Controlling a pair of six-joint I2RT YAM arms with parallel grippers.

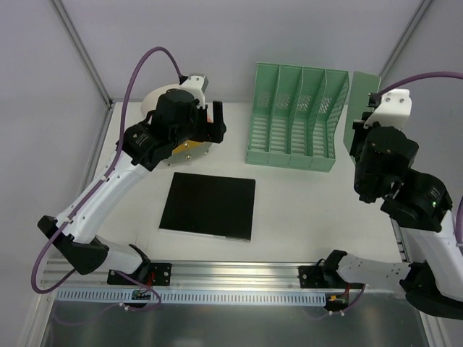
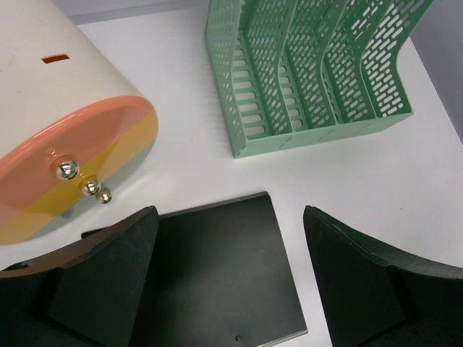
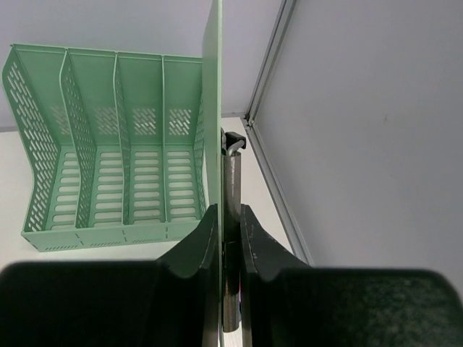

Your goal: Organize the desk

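The black sheet [image 1: 208, 206] lay nearest on the counter [image 1: 304, 202], and beyond it the left tool [image 2: 228, 217] hung spread. The right tool [image 3: 229, 224] pinched an upright green panel [image 3: 212, 87], parallel to the dividers of the rack [image 3: 108, 144] just to its left.

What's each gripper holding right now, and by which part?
The right gripper pinches the thin green board by its edge; the left gripper is open, holding nothing.

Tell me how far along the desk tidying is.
Done: nothing filed; the mint-green perforated plastic file rack looks empty. In hand: the right fingers clamp a thin green flat board upright beside it. Left: the flat black rectangular sheet and the white cylinder with an orange-yellow end; the left fingers hang open.
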